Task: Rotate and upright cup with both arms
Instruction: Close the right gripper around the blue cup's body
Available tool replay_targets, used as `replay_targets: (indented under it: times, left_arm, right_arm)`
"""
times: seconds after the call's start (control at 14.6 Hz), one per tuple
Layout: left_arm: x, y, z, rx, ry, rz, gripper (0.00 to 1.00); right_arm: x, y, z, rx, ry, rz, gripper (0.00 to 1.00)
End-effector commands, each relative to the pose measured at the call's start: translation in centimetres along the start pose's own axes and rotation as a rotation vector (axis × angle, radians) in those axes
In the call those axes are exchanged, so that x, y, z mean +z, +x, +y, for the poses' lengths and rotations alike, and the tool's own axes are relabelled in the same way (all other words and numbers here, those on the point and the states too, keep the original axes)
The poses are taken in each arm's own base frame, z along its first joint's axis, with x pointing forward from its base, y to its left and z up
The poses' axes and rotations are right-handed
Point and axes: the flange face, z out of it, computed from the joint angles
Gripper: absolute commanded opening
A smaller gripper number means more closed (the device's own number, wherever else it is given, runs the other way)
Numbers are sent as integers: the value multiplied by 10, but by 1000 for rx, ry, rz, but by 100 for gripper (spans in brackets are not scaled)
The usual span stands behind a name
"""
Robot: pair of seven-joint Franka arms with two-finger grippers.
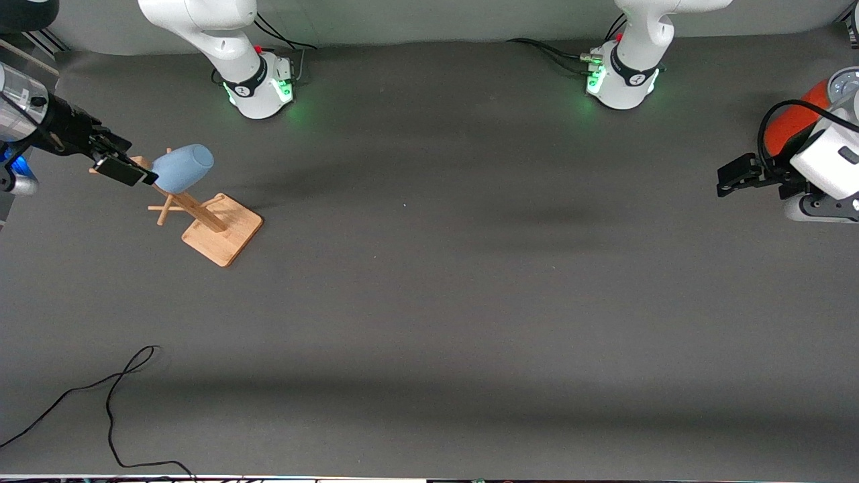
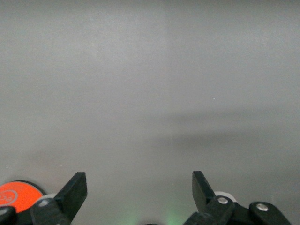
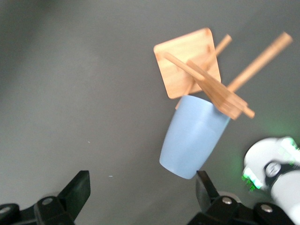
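The light-blue cup [image 1: 182,168] hangs tilted on a peg of the wooden rack [image 1: 221,229] near the right arm's end of the table. In the right wrist view the cup [image 3: 194,138] points its closed bottom toward me, mouth against the rack's pegs [image 3: 225,96]. My right gripper [image 1: 127,159] hovers open just beside the cup's bottom; the right gripper [image 3: 140,187] has nothing between its fingers, and one finger [image 3: 205,185] is close under the cup. My left gripper [image 1: 723,178] waits open at the left arm's end of the table; the left gripper [image 2: 139,187] shows only bare table.
An orange-red part of the left arm is by its hand, and the orange-red part [image 2: 14,194] shows at the edge of the left wrist view. A black cable [image 1: 114,402] lies near the front edge. The arm bases [image 1: 258,87] [image 1: 621,84] stand along the back.
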Motion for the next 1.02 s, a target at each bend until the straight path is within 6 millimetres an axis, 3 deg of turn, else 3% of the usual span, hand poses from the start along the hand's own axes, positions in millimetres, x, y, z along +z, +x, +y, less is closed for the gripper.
replay_targets:
  times: [0.0, 0.34, 0.96]
  left_arm:
    - [-5, 1, -1, 15, 13, 11, 100]
    - [-5, 2, -1, 15, 13, 11, 100]
    - [-6, 1, -1, 14, 13, 13, 100]
  right_arm:
    - [17, 17, 45, 226, 92, -102, 100]
    - [64, 15, 81, 328, 143, -114, 100]
    - [131, 20, 77, 405, 156, -132, 100]
